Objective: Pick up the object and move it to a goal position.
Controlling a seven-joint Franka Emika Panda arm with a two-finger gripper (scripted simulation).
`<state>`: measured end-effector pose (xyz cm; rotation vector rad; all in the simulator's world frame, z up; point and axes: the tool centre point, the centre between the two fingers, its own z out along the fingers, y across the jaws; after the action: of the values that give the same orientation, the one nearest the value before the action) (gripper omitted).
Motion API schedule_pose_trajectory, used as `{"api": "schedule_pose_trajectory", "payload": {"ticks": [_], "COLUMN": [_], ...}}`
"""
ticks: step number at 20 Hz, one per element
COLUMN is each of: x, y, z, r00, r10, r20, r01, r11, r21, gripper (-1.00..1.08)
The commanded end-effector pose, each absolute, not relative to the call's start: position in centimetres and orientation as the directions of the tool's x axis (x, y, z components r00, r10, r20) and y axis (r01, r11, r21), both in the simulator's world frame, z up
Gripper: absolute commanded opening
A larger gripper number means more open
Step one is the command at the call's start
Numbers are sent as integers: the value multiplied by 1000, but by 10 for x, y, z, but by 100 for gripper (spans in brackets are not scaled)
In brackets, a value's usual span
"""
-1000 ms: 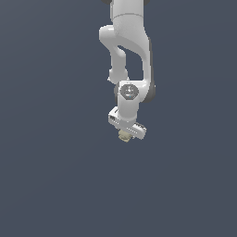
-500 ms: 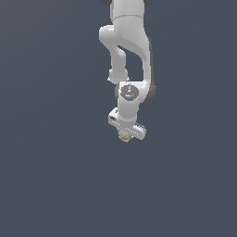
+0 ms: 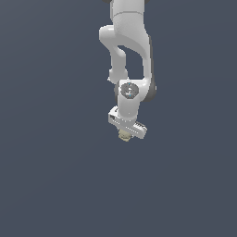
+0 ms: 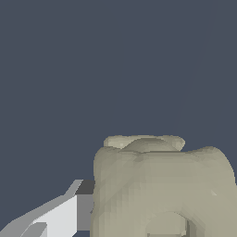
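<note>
Small lumpy beige-tan object (image 4: 162,185), rounded and bumpy with folds: sits right at the tip of the white robot gripper (image 3: 124,135), showing in the exterior view only as a tan nub under the hand. In the wrist view it fills the near field, with one white-and-grey finger (image 4: 55,217) pressed against its flank. The other finger is out of sight, so I judge the pincer narrowed onto the object but cannot confirm the far contact.

No bench edge or surface line shows against the flat dark-grey ground (image 3: 46,185); I cannot tell whether the object is lifted or resting.

Handling, my guess: light, rigid-looking, irregular. I'd grip across the broad middle lobes, since bumps may let it twist or slip.

No goal marker visible.
</note>
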<state>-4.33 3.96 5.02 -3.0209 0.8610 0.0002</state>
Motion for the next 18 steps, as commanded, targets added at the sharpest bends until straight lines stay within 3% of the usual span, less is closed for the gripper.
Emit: {"api": "schedule_pose_trajectory", "payload": {"ticks": [1, 9, 18], "x": [-42, -40, -35], "y": [40, 40, 40], "z": [60, 116, 214], "r00": [850, 850, 849], "r10": [-527, -528, -528], "r20": [1, 1, 1], "r01": [-527, -528, -528], "r11": [-850, -850, -849], "r21": [-1, -1, 0], "gripper": [-100, -100, -100]}}
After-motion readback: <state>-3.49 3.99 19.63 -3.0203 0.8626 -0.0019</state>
